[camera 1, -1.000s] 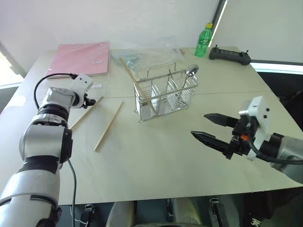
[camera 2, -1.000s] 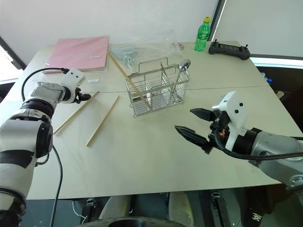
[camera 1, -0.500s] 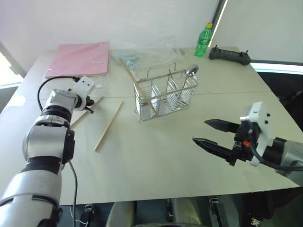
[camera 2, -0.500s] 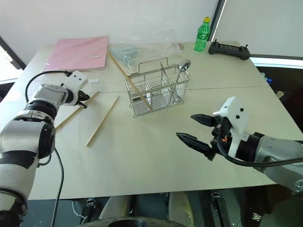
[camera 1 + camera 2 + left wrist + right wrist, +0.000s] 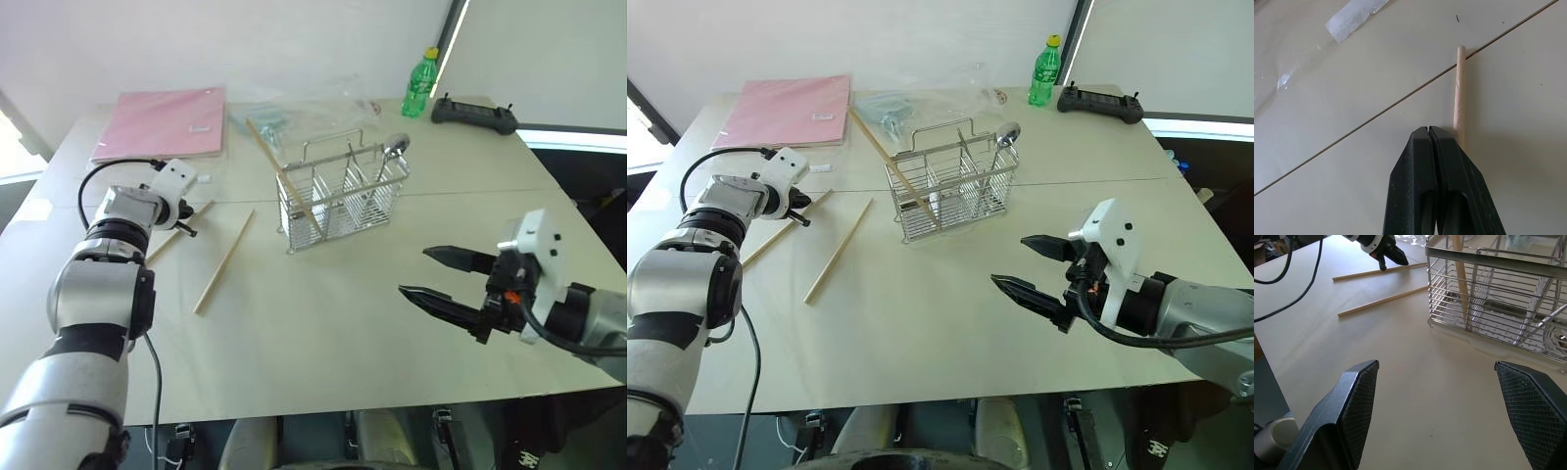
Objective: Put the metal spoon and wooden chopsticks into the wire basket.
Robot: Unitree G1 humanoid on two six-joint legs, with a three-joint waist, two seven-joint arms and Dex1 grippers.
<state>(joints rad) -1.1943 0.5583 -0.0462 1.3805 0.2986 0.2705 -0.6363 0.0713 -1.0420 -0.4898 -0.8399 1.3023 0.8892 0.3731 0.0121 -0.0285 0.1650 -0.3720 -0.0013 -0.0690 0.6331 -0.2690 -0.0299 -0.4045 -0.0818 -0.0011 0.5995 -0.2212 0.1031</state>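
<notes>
The wire basket (image 5: 343, 196) stands mid-table with the metal spoon (image 5: 396, 147) upright in its right end and one wooden chopstick (image 5: 279, 166) leaning in its left end. Two more wooden chopsticks lie flat on the table left of the basket, one nearer it (image 5: 225, 259) and one further left (image 5: 168, 243). My left gripper (image 5: 186, 227) is shut, tips down at the table. In the left wrist view the chopstick (image 5: 1460, 83) runs beside its fingers (image 5: 1420, 161), not between them. My right gripper (image 5: 411, 271) hovers open and empty over the front right of the table.
A pink folder (image 5: 162, 122) and a clear plastic bag (image 5: 294, 113) lie at the back. A green bottle (image 5: 421, 83) and a black controller (image 5: 475, 115) sit at the back right. A small white strip (image 5: 201, 179) lies near my left gripper.
My left gripper's fingers have gone from open to shut beside the leftmost chopstick. The chopsticks, basket and right gripper have stayed in place.
</notes>
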